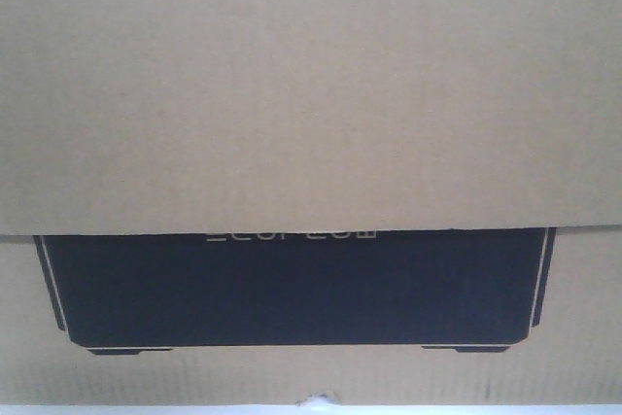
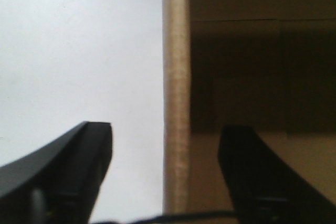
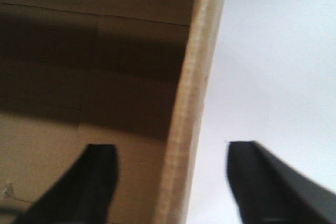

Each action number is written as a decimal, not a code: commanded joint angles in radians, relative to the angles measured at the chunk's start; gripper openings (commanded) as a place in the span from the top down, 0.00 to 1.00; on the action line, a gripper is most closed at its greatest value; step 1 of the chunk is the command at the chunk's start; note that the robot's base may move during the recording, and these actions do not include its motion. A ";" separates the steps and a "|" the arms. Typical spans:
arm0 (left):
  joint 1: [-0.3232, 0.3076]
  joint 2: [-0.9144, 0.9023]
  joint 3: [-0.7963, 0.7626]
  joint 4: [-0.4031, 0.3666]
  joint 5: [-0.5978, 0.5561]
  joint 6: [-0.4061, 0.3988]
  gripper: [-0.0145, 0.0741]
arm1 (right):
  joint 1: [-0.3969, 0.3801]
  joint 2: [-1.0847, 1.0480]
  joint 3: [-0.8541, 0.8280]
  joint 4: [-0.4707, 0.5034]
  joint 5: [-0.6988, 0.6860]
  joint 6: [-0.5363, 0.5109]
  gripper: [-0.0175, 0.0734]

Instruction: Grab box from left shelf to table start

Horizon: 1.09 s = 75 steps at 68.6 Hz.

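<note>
**Both grippers straddle the box walls**

In the left wrist view, the left gripper (image 2: pixel 167 174) stands wide apart at the bottom of the frame, one finger on each side of the box (image 2: pixel 176 103) wall, not visibly touching it. The front view is filled by the box, its black printed panel (image 1: pixel 292 289) lower centre. At lower centre of the right wrist view, the right gripper (image 3: pixel 170 182) likewise spreads around a wall.

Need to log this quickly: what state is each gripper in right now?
Left gripper: open, fingers straddling the box wall, one on each side, gap visible.
Right gripper: open, fingers straddling the box wall likewise.
</note>
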 commanded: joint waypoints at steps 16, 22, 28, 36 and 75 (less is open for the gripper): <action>-0.006 -0.038 -0.053 -0.011 -0.015 0.001 0.22 | -0.003 -0.083 -0.047 -0.019 -0.019 -0.013 0.11; -0.006 -0.055 -0.087 -0.015 0.010 0.001 0.22 | -0.003 -0.117 -0.064 -0.019 -0.020 -0.013 0.11; -0.006 -0.082 -0.123 -0.017 0.042 0.001 0.23 | -0.003 -0.155 -0.083 -0.019 -0.017 -0.013 0.12; -0.006 -0.149 -0.157 -0.017 0.066 0.001 0.23 | -0.003 -0.221 -0.095 -0.019 -0.017 -0.013 0.12; -0.006 -0.708 0.174 0.062 -0.018 0.007 0.95 | -0.003 -0.672 0.212 -0.051 -0.171 -0.012 0.74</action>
